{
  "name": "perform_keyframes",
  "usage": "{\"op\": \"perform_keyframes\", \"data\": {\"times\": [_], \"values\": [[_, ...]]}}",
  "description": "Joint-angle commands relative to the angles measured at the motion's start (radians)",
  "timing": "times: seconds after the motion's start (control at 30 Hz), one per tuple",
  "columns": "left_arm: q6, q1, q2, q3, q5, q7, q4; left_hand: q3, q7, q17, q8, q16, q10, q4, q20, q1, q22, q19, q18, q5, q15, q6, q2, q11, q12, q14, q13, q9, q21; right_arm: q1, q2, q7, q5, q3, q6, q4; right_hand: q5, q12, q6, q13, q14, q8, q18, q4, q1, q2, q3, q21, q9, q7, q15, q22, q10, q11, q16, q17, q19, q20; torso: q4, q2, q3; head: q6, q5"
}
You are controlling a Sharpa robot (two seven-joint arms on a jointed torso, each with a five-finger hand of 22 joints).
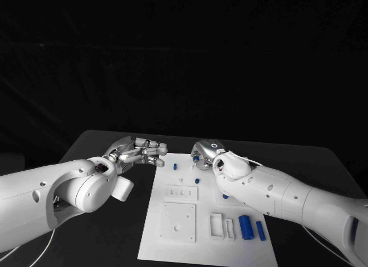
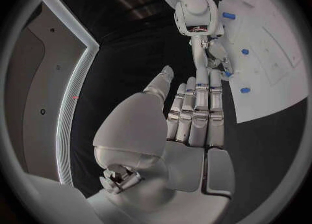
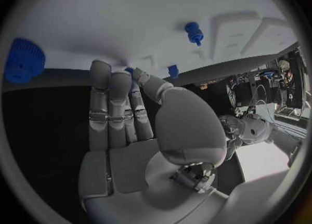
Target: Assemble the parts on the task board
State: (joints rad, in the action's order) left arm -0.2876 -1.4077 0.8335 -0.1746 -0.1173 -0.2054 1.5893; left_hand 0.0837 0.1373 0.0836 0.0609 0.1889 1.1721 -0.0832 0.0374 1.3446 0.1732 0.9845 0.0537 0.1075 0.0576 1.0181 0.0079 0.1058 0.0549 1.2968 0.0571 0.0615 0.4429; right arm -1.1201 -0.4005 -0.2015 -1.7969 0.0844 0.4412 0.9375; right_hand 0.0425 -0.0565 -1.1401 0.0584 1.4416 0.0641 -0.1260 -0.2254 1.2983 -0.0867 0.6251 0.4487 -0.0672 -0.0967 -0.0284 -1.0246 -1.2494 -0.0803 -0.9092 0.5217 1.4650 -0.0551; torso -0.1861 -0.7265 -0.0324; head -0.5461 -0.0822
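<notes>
Two silver hands flank the far end of the task board (image 1: 172, 245), a white plate running from the centre of the frame to its lower edge. Left hand (image 1: 142, 152), left of centre just off the board's far corner: fingers extended side by side, holding nothing. Right hand (image 1: 206, 154), over the board's far edge: whether it pinches a part cannot be told (a small blue peg (image 3: 133, 73) sits right at its fingertips). Two blue cylinders (image 1: 251, 227) lie at lower right; a blue peg (image 1: 175, 166) stands near the far edge.
</notes>
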Motion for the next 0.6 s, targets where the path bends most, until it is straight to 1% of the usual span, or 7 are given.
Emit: {"op": "perform_keyframes", "data": {"times": [0.03,0.1,0.17,0.37,0.6], "values": [[0.012,-0.002,-0.001,0.001,-0.002,-0.004,0.002,-0.006,0.002,-0.001,0.004,0.004,-0.005,0.001,0.003,0.000,-0.003,-0.005,-0.007,-0.005,0.001,0.000,0.001,0.001,0.003,-0.007,0.001,0.002,0.006,0.003,0.003,0.021,0.003,-0.002,-0.004,0.004,0.005,-0.001,0.005,0.000,0.000,-0.001,-0.012,-0.003,0.014,0.005,0.018,-0.003,0.001,-0.003,-0.002,-0.003,-0.022,0.027,0.006,0.000,0.031,-0.001,0.0004,0.000,-0.0005,0.001,0.000],[0.013,-0.002,-0.001,0.001,-0.002,-0.003,0.002,-0.006,0.002,-0.001,0.004,0.004,-0.005,0.001,0.003,0.000,-0.003,-0.005,-0.007,-0.005,0.001,0.000,0.001,0.001,0.003,-0.007,0.001,0.002,0.006,0.003,0.003,0.022,0.003,-0.002,-0.003,0.005,0.005,-0.001,0.006,0.000,0.000,-0.001,-0.014,-0.006,0.008,0.003,0.046,-0.003,0.000,-0.004,-0.001,-0.009,-0.020,0.026,0.006,0.001,0.030,0.000,0.0004,0.000,-0.0004,0.001,0.000],[0.013,-0.002,-0.001,0.001,-0.002,-0.003,0.001,-0.006,0.002,-0.001,0.004,0.004,-0.005,0.001,0.003,0.000,-0.003,-0.005,-0.007,-0.005,0.001,0.000,0.001,0.001,0.003,-0.007,0.001,0.002,0.006,0.003,0.003,0.023,0.004,-0.002,0.000,0.006,0.005,-0.002,0.008,0.000,0.000,0.000,-0.015,-0.006,0.004,0.002,0.059,-0.003,0.000,-0.005,0.000,-0.013,-0.016,0.025,0.006,0.002,0.030,0.000,0.0000,0.000,-0.0002,0.001,0.000],[0.014,-0.002,-0.001,0.001,-0.002,-0.003,0.001,-0.006,0.002,-0.001,0.004,0.004,-0.005,0.001,0.003,0.000,-0.003,-0.005,-0.007,-0.005,0.001,0.000,0.001,0.001,0.003,-0.007,0.001,0.002,0.006,0.003,0.003,0.029,0.009,-0.002,0.009,0.010,0.005,-0.001,0.013,0.000,0.000,-0.001,-0.016,-0.001,-0.001,0.002,0.064,-0.004,0.001,-0.004,0.000,-0.017,-0.013,0.024,0.006,0.002,0.030,0.001,0.0002,0.000,-0.0002,0.001,0.001],[0.015,-0.002,-0.001,0.001,-0.003,-0.001,0.001,-0.006,0.002,-0.001,0.004,0.004,-0.005,0.001,0.003,0.000,-0.003,-0.005,-0.007,-0.005,0.001,0.000,0.001,0.001,0.003,-0.007,0.001,0.002,0.006,0.003,0.004,0.033,0.012,-0.002,0.018,0.012,0.005,-0.001,0.015,0.000,0.000,-0.001,-0.017,-0.003,0.002,0.004,0.073,-0.005,0.001,-0.004,0.000,-0.021,-0.015,0.025,0.005,0.003,0.031,0.001,-0.0005,0.000,-0.0006,0.000,0.002]]}}
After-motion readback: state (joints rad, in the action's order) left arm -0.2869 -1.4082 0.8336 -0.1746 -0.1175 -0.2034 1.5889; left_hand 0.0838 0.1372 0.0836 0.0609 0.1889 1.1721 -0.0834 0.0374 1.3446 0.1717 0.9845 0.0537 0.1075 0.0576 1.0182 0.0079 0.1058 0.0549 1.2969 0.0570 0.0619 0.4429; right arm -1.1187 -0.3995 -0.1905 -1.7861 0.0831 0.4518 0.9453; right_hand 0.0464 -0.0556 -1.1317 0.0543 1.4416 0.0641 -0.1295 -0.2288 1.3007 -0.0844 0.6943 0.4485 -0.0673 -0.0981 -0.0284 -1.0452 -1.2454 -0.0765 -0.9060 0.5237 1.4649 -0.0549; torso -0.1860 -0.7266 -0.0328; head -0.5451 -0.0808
